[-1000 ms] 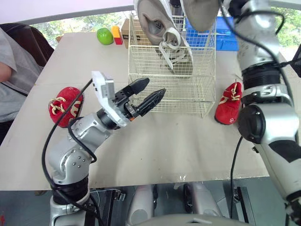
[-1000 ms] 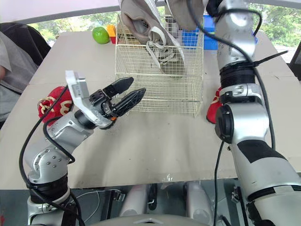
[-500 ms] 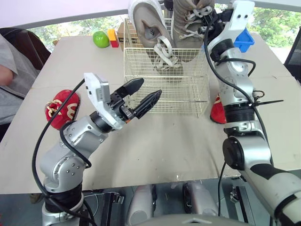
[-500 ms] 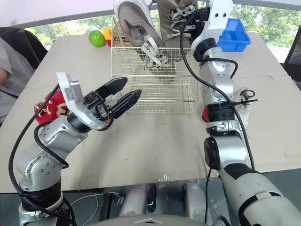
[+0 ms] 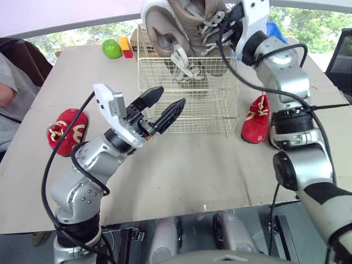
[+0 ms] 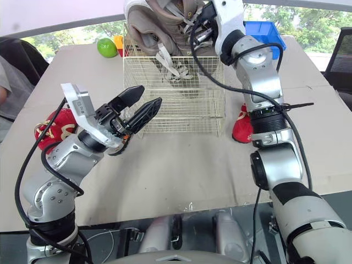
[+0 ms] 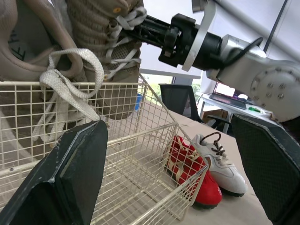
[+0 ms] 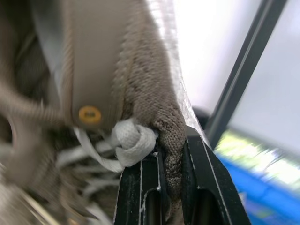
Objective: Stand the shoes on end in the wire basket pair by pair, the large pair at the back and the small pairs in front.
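The wire basket [image 5: 190, 104] stands on the table's far middle. Two large grey-beige shoes stand on end at its back: one [image 5: 157, 30] on the left with laces hanging, the other [image 5: 201, 22] beside it, leaning against it. My right gripper [image 8: 171, 154] is shut on the collar edge of that second large shoe [image 8: 150, 93], above the basket's rim. My left gripper [image 5: 170, 97] hovers open and empty in front of the basket's left front corner. One red small shoe [image 5: 66, 131] lies at the left, another [image 5: 256, 118] right of the basket, next to a white small shoe [image 7: 220, 166].
A green apple [image 5: 111, 48] and coloured blocks [image 5: 127, 44] sit at the far left behind the basket. A blue bin [image 6: 267, 30] is at the far right. A person's arm [image 5: 8, 93] is at the table's left edge. Bare table [image 5: 192, 165] lies in front of the basket.
The head camera has shifted. My right gripper, still shut on the large shoe, has brought it left against the other large shoe. My left gripper stays open in place.
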Available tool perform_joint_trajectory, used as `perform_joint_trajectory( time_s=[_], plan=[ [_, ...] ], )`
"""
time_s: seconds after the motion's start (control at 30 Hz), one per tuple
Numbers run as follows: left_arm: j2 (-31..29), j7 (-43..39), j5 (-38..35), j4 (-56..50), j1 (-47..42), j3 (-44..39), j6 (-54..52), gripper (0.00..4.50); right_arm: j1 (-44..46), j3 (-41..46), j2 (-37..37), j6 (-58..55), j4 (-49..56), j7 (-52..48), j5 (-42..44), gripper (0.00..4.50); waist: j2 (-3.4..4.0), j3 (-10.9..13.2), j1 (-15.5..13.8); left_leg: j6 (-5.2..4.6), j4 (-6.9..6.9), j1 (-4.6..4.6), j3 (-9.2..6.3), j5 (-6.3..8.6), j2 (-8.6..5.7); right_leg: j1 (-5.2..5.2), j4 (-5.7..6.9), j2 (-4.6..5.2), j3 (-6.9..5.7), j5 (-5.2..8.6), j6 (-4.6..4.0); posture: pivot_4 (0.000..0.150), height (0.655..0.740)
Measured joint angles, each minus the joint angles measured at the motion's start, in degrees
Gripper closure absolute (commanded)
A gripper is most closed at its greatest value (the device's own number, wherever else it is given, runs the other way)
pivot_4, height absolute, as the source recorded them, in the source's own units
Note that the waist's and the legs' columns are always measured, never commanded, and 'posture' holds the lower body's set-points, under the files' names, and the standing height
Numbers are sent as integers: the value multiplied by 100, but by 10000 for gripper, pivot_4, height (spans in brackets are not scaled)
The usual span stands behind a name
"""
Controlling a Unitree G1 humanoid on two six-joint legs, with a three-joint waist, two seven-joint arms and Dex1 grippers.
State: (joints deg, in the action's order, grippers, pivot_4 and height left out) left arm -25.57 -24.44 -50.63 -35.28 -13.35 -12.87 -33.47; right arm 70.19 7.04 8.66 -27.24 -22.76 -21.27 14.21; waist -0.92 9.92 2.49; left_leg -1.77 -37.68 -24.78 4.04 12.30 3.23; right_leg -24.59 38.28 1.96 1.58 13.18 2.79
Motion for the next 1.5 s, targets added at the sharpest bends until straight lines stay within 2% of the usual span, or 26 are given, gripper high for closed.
perform_joint_trajectory(
  time_s=[0.13, 0.3, 0.37, 0.47, 0.53, 0.73, 0.8, 0.87, 0.9, 0.93, 1.0, 1.07, 1.13, 1.2, 1.27, 1.37, 1.5],
  plan=[
    [0, 48, -7, 0, 11, -1, 2, 0, 232, 1057, -313, -788, -181, 449, 980, 44637, 0, 0, -11, 0, 13, -2, 2, 0, -1, 0, -14, 2, -2, 0, 0, 1500, 7400],
    [-7, 78, -36, 0, 11, -8, 0, 0, 267, 1790, -529, -1223, -215, 820, 1814, 44637, 0, 0, -9, 0, 30, -4, 3, 0, -2, -1, -32, 2, -1, -1, -1, 1500, 7400],
    [-16, 93, -57, 0, 10, -9, -5, 0, 216, 1579, -425, -1149, -165, 790, 1691, 44637, 0, 0, -8, 0, 37, -5, 4, 0, -3, -3, -36, 1, -2, 0, -1, 1500, 7400],
    [-54, 110, -83, 1, 11, -14, -21, 0, -197, 290, -12, -498, 276, 455, 719, 44637, 0, 0, -4, 0, 40, -2, 5, 0, -3, -3, -39, 1, 0, 1, 0, 1500, 7400],
    [-79, 122, -114, 1, 12, -14, -28, 0, -380, -220, 80, -163, 446, 348, 253, 44637, -2, -3, 16, 0, 39, 6, 10, 0, -3, -2, -33, 1, 7, 0, 0, 1500, 7400],
    [-97, 220, -131, -1, 22, -14, -33, 0, -339, 851, -552, -588, 146, 901, 1057, 44637, -28, -81, 40, 0, 39, 27, 3, 0, 6, 15, -30, -11, 5, -4, -9, 1500, 7400],
    [-108, 223, -132, -1, 25, -14, -33, 0, -346, 793, -507, -610, 140, 895, 1015, 44637, -33, -105, 40, 0, 39, 29, 4, 0, 5, 16, -32, -10, 6, -3, -10, 1500, 7400],
    [-140, 234, -133, -6, 55, -17, -38, 0, -343, 84, -114, -514, 161, 635, 446, 44637, -31, -117, 43, 0, 41, 31, 7, 0, 4, 16, -34, -8, 7, 1, -16, 1500, 7400],
    [-151, 243, -133, -10, 70, -22, -39, 0, -316, 27, -91, -554, 145, 583, 443, 44637, -34, -130, 50, 0, 44, 36, 8, 0, 4, 17, -34, -9, 10, 8, -28, 1500, 7400],
    [-159, 250, -133, -11, 76, -24, -41, 0, -266, 197, -210, -651, 107, 620, 555, 44637, -34, -131, 71, 0, 45, 41, 8, 0, 5, 21, -33, -10, 12, 8, -28, 1500, 7400],
    [-165, 271, -142, -24, 97, -12, -44, 0, 117, 1381, -667, -1265, -345, 985, 1617, 44637, -35, -130, 130, 0, 51, 50, 3, 0, 11, 27, -30, -16, 13, 3, -21, 1500, 7400],
    [-166, 301, -165, -32, 127, -15, -44, 0, 350, 2130, -725, -1634, -705, 1256, 2336, 44637, -33, -129, 151, 0, 59, 51, 5, 0, 11, 28, -33, -18, 12, 4, -24, 1500, 7400],
    [-166, 332, -204, -33, 142, -17, -44, 0, 439, 2540, -734, -1774, -952, 1445, 2745, 44637, -32, -128, 157, -1, 68, 51, 6, 1, 11, 26, -39, -18, 12, 6, -26, 1500, 7400],
    [-167, 342, -244, -33, 141, -17, -44, 0, 440, 2560, -728, -1816, -985, 1466, 2827, 44637, -33, -128, 165, -1, 84, 51, 6, 1, 10, 22, -46, -18, 16, 7, -27, 1500, 7400],
    [-167, 347, -247, -33, 141, -17, -44, 0, 433, 2527, -713, -1845, -971, 1446, 2830, 44637, -32, -128, 169, -1, 88, 51, 6, 1, 10, 19, -46, -19, 18, 8, -27, 1500, 7400],
    [-169, 356, -247, -33, 136, -13, -41, 0, 113, 1492, -474, -1586, -463, 1042, 2165, 44637, -32, -129, 174, -1, 101, 54, 5, 1, 9, 12, -46, -20, 25, 10, -28, 1500, 7400],
    [-171, 357, -242, -30, 122, -13, -31, 0, -428, -385, -34, -486, 182, 626, 476, 44637, -34, -131, 182, -1, 119, 109, 18, 1, 7, 35, -42, -24, 62, 12, -28, 1500, 7400]
  ],
)
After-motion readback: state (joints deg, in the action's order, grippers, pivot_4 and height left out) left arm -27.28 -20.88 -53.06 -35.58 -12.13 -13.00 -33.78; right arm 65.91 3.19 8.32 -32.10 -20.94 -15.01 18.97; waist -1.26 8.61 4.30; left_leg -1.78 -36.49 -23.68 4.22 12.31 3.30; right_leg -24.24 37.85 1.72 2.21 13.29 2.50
